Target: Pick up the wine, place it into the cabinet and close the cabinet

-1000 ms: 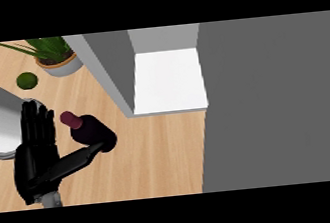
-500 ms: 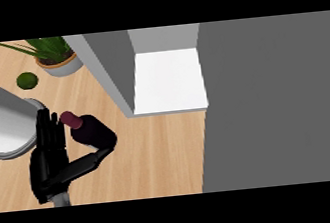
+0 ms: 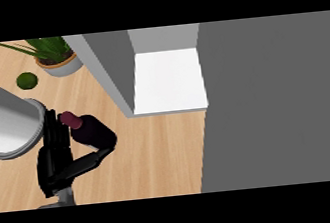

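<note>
- The robot's left hand (image 3: 58, 166) comes in from the lower left of the head view. Its fingers are closing in on the left side of the wine bottle (image 3: 90, 132), and its thumb is hooked round the right side, but the bottle is not gripped yet.
- The bottle stands upright over the wooden counter (image 3: 157, 154), dark neck uppermost, just left of the cabinet. Its base is still on the wood.
- A grey cylinder stands at the left edge close beside the fingers.
- The step in hand looks like the reach and grasp. Doing the lift well afterwards probably means raising the bottle straight up, keeping it vertical, before swinging it right.
- The cabinet's left side wall stands between the bottle and the white shelf (image 3: 169, 83). The bottle likely has to pass round the wall's near edge, not through it.
- The shelf is bare. Setting the bottle well inside should leave room for the door to swing shut.
- The cabinet's open grey door (image 3: 270, 98) fills the right side.
- Farthest off, a potted plant (image 3: 55, 56) and a lime (image 3: 26, 80) sit well clear of the path.
</note>
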